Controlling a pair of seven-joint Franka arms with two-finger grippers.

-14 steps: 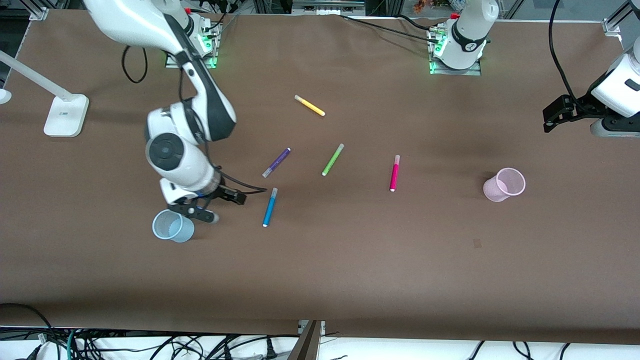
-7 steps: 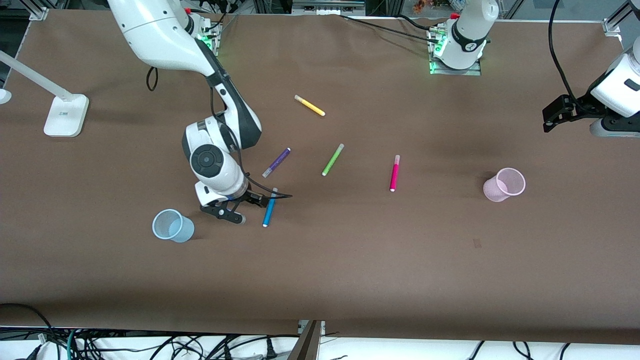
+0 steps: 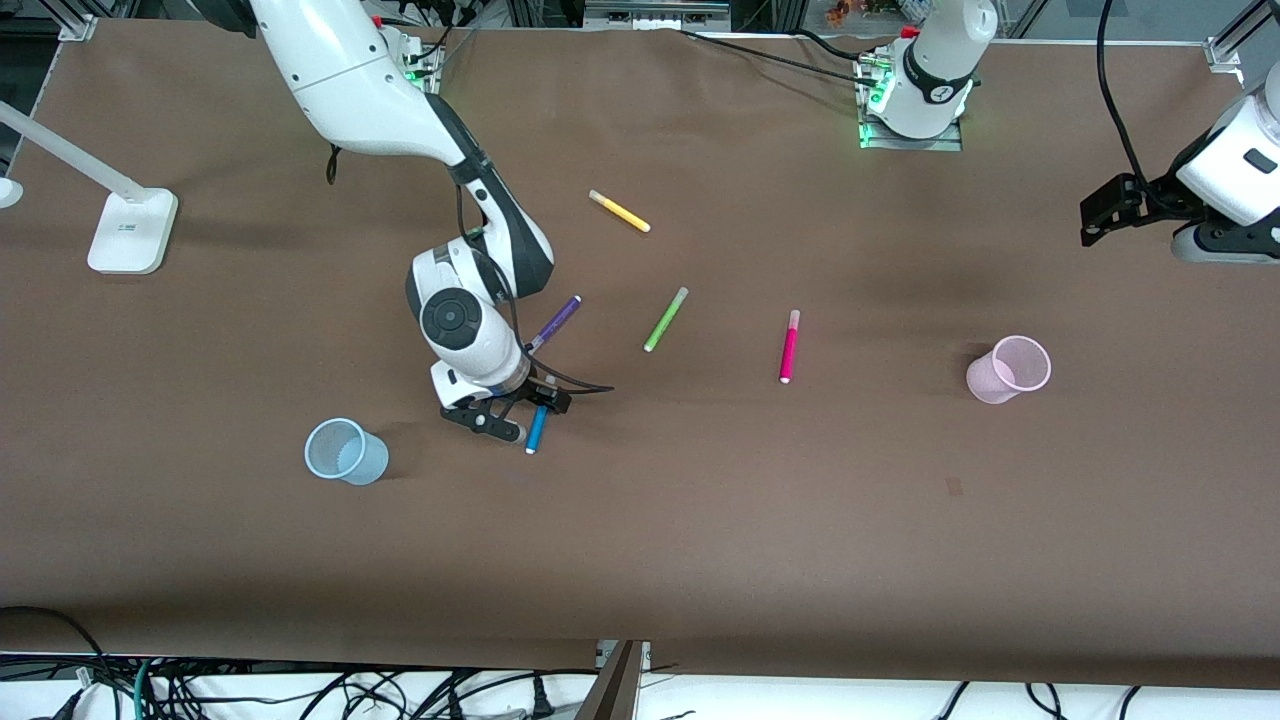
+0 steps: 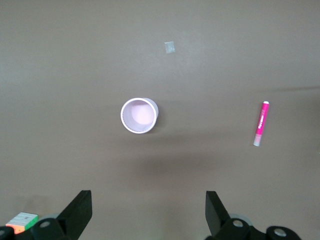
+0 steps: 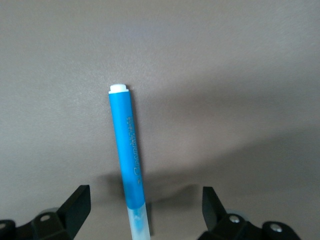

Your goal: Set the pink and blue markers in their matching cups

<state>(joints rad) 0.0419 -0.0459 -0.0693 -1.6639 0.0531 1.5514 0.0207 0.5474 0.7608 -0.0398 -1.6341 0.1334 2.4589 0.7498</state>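
Right gripper (image 3: 520, 415) stood open over the blue marker (image 3: 537, 428) – jaws straddling it, evidently for pickup – blue cup (image 3: 345, 452) nearby; left gripper (image 3: 1105, 215), open, waited above the pink cup (image 3: 1008, 369)

Blue marker (image 5: 129, 160): bright blue barrel, pale cap, white end plug, lying between black fingers (image 5: 75, 204) of right gripper (image 5: 145, 207); pink marker (image 3: 789, 347): magenta, pale pink cap; blue cup (image 3: 345, 452): pale translucent blue, ribbed; pink cup (image 3: 1008, 369): pale translucent pink; purple marker (image 3: 553, 324); green marker (image 3: 666, 318); yellow marker (image 3: 619, 211); table (image 3: 700, 520): plain brown
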